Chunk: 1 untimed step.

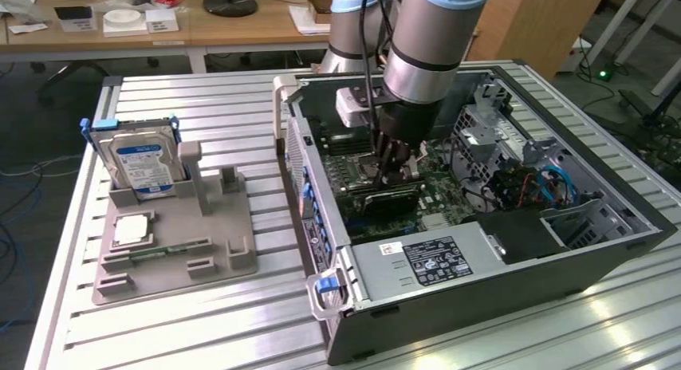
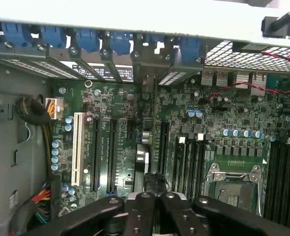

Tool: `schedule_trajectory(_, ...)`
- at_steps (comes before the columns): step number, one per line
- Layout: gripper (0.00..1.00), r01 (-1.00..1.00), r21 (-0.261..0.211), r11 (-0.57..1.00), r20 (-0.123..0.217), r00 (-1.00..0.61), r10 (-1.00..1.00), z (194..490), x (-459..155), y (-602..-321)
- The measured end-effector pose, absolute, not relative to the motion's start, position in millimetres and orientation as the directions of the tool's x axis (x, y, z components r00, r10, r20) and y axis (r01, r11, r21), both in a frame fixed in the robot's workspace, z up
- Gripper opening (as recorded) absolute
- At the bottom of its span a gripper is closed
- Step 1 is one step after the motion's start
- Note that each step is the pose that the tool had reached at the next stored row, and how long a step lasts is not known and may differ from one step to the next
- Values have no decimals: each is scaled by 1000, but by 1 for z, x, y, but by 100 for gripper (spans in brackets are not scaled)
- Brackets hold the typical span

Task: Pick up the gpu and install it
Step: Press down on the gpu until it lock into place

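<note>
The gpu is a dark flat card standing on edge on the green motherboard inside the open computer case. My gripper reaches straight down into the case and sits right on top of the card. In the wrist view the black fingers are closed together at my gripper, and the gpu runs edge-on from between them toward the rear slot brackets. It lies among the black expansion slots. The jaws are shut on the card's upper edge.
A grey holder tray on the exterior view's left carries a silver hard drive, a processor chip and a green memory stick. The power supply, the case walls and cable bundles crowd the board. The empty processor socket lies beside the slots.
</note>
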<state>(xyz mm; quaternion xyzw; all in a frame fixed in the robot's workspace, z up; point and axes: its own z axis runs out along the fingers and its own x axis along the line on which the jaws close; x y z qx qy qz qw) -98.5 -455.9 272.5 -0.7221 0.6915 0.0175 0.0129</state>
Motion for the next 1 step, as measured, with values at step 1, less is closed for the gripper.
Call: schedule_trajectory(1,10,-999,6,-43,-43,43,-998,272,-99,-456)
